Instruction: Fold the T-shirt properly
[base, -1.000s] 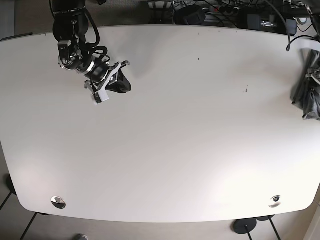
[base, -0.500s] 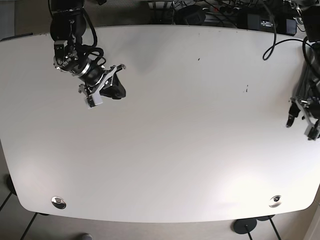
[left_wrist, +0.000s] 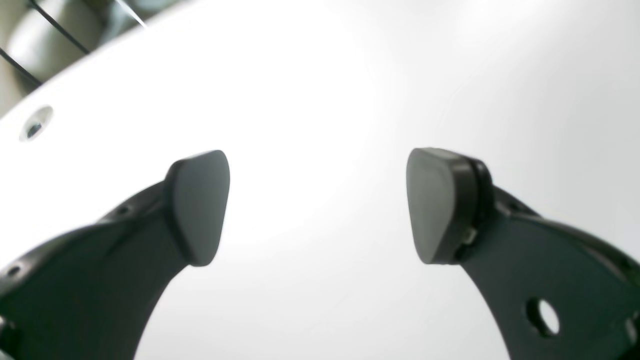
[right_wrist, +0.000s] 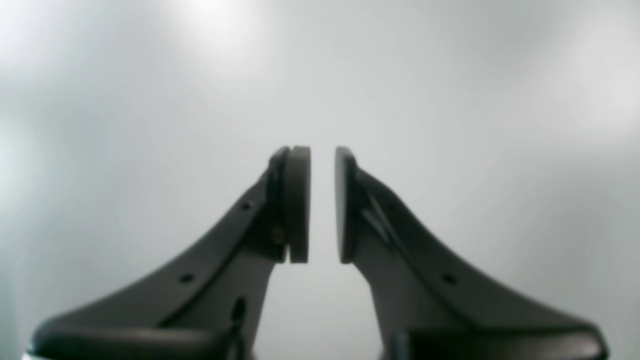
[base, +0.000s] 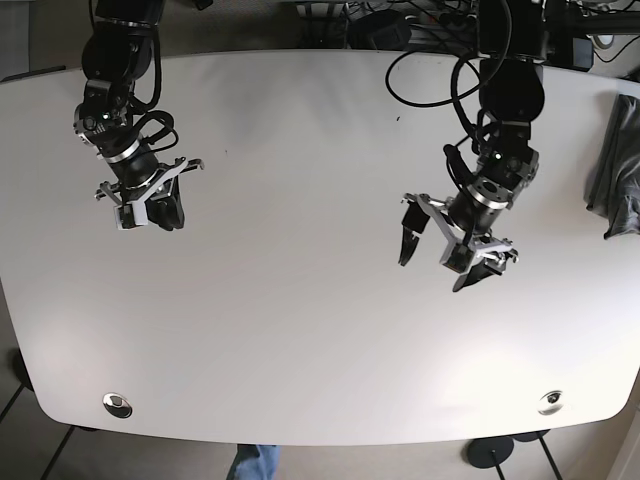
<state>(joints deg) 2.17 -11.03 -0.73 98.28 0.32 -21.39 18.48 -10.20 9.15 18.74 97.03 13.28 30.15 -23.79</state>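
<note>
The grey T-shirt lies crumpled at the table's far right edge, partly cut off by the frame. My left gripper hovers over the bare white table right of centre, well to the left of the shirt. Its jaws stand wide open and empty in the left wrist view. My right gripper is over the table's left side, far from the shirt. In the right wrist view its pads are almost together with only a thin gap, and nothing is between them.
Two metal grommets sit near the table's front edge, one on the left and one on the right. Cables and power supplies lie behind the table's back edge. A grommet shows in the left wrist view.
My left arm has swung in from the right edge to over the table right of centre, jaws open and empty. My right gripper has drifted left and slightly up.
</note>
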